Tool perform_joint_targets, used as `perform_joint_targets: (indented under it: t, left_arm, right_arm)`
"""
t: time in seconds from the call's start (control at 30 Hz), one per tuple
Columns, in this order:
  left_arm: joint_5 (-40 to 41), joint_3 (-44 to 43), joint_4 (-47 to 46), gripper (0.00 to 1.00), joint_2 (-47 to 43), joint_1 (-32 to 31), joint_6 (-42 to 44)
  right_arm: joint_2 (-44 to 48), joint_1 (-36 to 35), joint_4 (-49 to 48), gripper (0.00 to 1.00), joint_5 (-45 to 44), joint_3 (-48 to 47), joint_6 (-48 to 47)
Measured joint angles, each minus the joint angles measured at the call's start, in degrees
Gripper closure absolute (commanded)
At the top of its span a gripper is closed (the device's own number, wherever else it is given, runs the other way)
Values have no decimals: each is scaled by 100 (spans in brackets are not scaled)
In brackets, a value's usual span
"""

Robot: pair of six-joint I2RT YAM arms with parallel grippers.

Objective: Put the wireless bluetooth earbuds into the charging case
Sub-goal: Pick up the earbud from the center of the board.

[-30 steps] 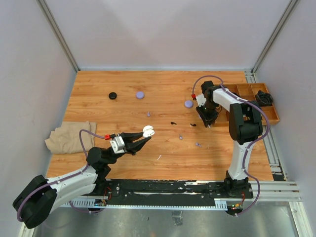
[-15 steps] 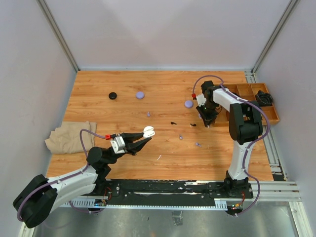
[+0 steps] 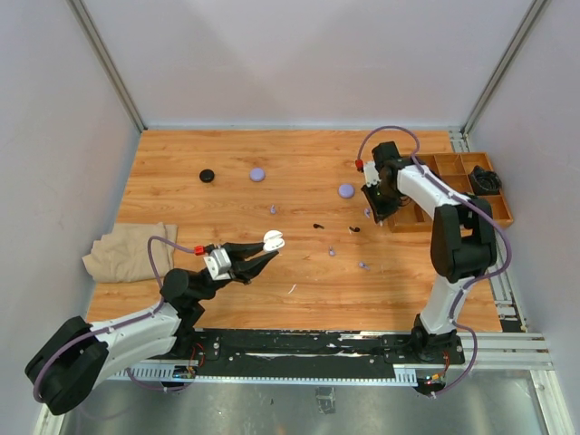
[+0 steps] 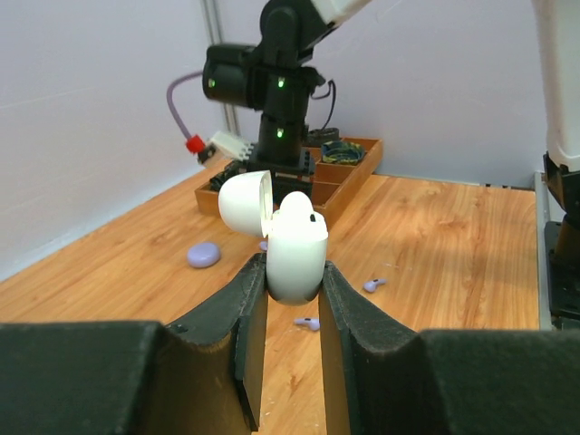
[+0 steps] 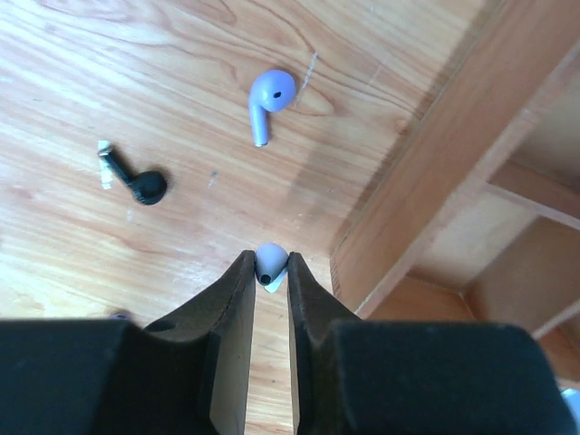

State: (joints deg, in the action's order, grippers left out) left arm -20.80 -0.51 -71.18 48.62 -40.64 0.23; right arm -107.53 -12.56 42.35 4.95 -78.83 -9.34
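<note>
The left tool (image 4: 292,281) clamps the glossy white plastic charging case (image 4: 297,245) upright, lid open, ready to receive. The right tool (image 5: 269,276) pinches tight on a small white earbud (image 5: 270,257) for it.

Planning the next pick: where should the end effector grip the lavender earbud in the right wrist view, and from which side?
Probably the lavender earbud across its bulbous head, from straight above: it lies flat, its stem is thin, and both sides are clear.

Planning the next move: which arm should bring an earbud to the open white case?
Right. The right gripper is shut on a small pale earbud by the wooden tray; the left gripper is busy holding the open white charging case.
</note>
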Motion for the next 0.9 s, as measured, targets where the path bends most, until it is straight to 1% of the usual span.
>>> perform_joint_targets:
  t: [0.27, 0.47, 0.7, 0.9]
  left_arm:
    - [155, -7, -114, 100, 131, 0, -57]
    - [293, -125, -114, 100, 149, 0, -57]
    - [367, -308, -138, 100, 264, 0, 120]
    - [337, -391, -295, 100, 501, 0, 302]
  right_arm:
    - [1215, -619, -146, 87, -358, 68, 280]
    - [1965, -1283, -284, 87, -693, 103, 393]
    - [2953, -2297, -697, 87, -876, 328, 490]
    - [3709, -2929, -1226, 87, -920, 588, 629]
